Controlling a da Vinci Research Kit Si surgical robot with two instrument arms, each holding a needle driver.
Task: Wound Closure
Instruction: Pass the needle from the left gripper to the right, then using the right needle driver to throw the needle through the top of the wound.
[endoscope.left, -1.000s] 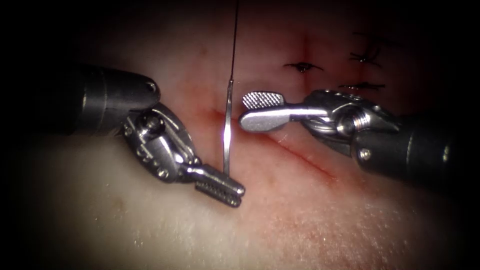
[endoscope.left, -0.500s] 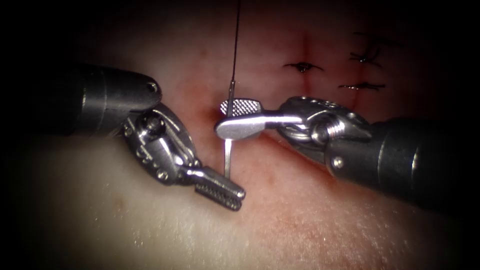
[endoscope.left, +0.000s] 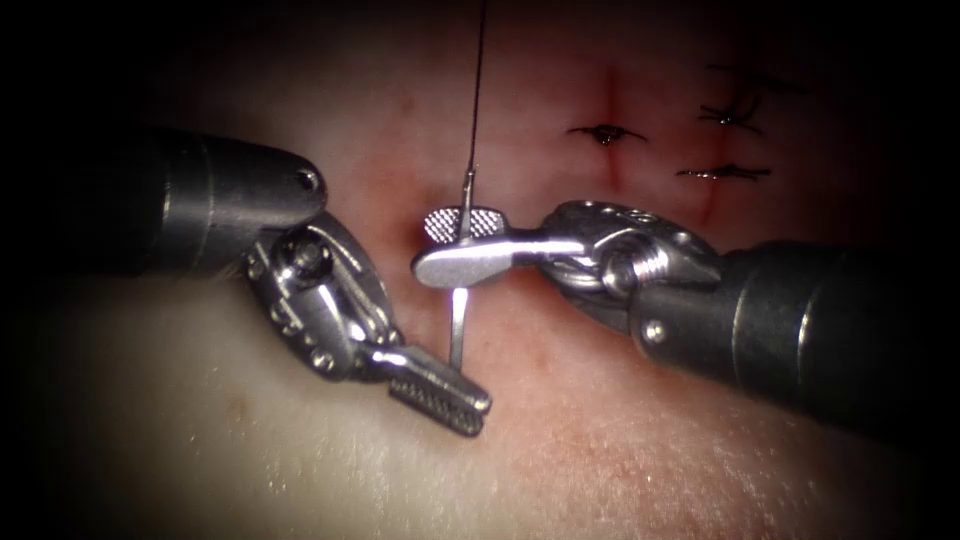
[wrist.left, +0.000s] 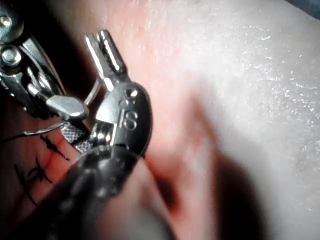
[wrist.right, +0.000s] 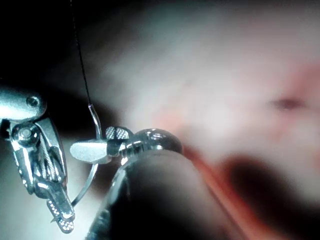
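The left gripper (endoscope.left: 452, 393) is clamped on the needle (endoscope.left: 456, 325) near its tip end, holding it upright above the tissue (endoscope.left: 620, 440) — clear of it, left of the cut (endoscope.left: 600, 310). The right gripper (endoscope.left: 455, 245) is part open, its jaws straddling the needle's upper shaft. Thread (endoscope.left: 478, 80) runs up from the needle's tail.

Both tools are shiny bare metal at the tips. The left tool (endoscope.left: 440, 392) has toothed, ridged jaw faces, and the right tool (endoscope.left: 458, 245) has a cross-hatched grip face with a smooth polished back. Their shafts (endoscope.left: 800, 330) look like matt dark plastic. The needle (endoscope.left: 457, 325) is slick polished steel, the thread (endoscope.left: 477, 90) thin, dark and matt. The tissue (endoscope.left: 620, 450) looks moist with a fine grainy sheen.
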